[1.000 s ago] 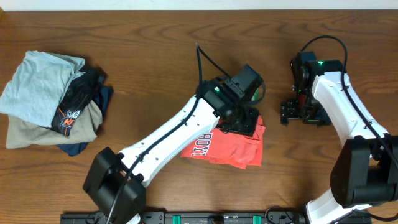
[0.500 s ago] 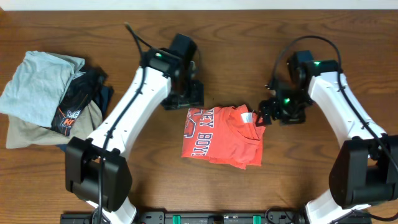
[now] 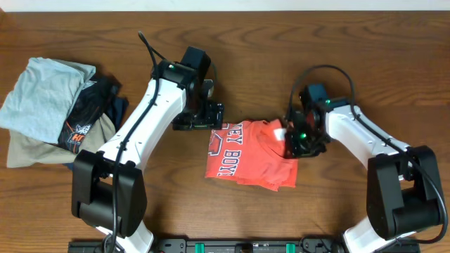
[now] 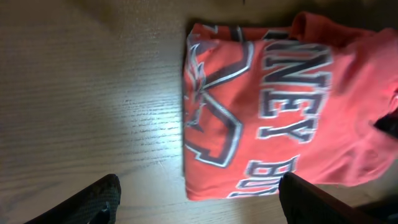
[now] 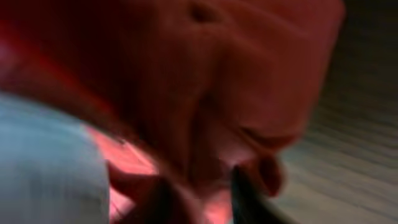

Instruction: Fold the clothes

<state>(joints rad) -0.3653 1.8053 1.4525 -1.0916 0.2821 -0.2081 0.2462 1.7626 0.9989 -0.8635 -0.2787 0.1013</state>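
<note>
Right fingers [image 5: 247,196] closed onto T-shirt [image 3: 249,154] right edge, left fingers [image 4: 93,202] spread nearby

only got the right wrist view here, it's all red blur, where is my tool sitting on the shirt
Observer: The right tool is at the upper right edge of the folded T-shirt, beside the white neck tag.
Operator: where's the left one
Observer: The left tool is open just off the shirt's upper left corner, holding nothing.
Operator: anything else out there
Observer: A pile of other garments lies at the far left of the table, apart from the shirt.
</note>
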